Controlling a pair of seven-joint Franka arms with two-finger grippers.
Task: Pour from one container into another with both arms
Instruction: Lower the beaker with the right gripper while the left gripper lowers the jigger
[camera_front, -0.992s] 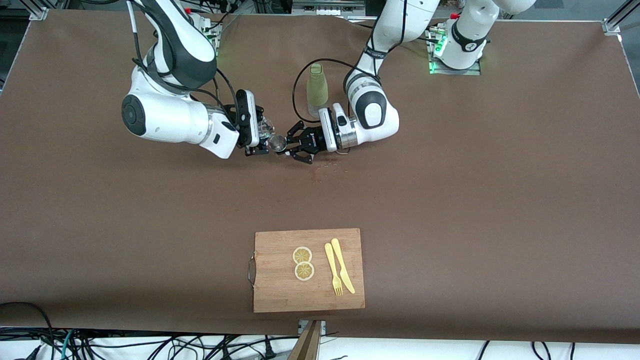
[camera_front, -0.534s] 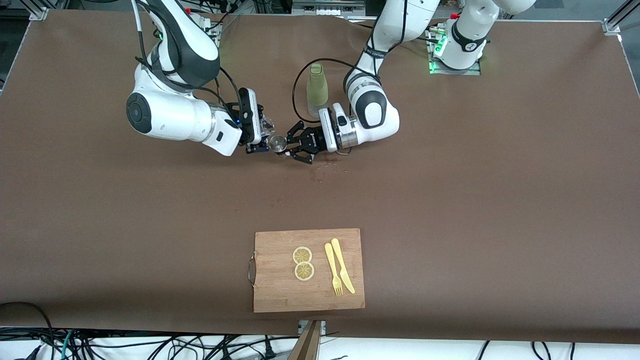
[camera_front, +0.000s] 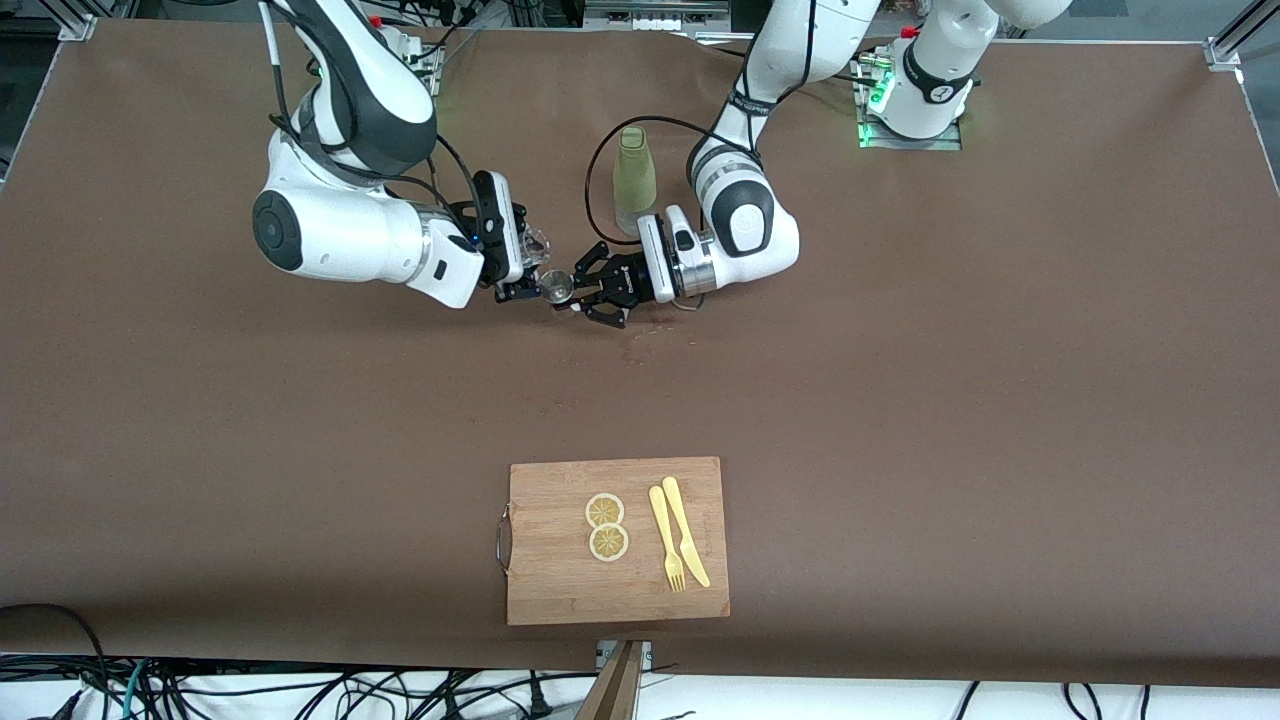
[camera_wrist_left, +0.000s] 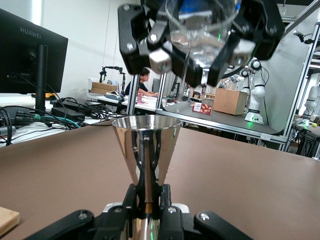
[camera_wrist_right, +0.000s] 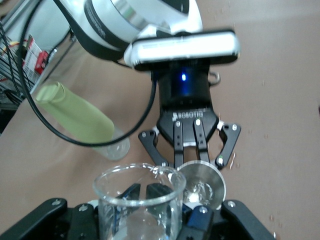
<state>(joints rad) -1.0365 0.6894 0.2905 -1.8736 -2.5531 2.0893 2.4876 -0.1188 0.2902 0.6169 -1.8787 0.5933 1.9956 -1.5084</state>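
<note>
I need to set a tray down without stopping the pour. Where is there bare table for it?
Bare brown table stretches between the cutting board and the grippers, and toward both ends. It is crowded where the right gripper tips a glass beaker over the metal jigger in the left gripper, with the green bottle close by.

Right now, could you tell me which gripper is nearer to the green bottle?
Left. The left gripper, holding the metal jigger, is beside the green bottle; the right gripper, holding the glass beaker, is farther off.

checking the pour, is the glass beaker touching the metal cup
Apart. The left wrist view shows a gap between the beaker above and the cup's rim.
</note>
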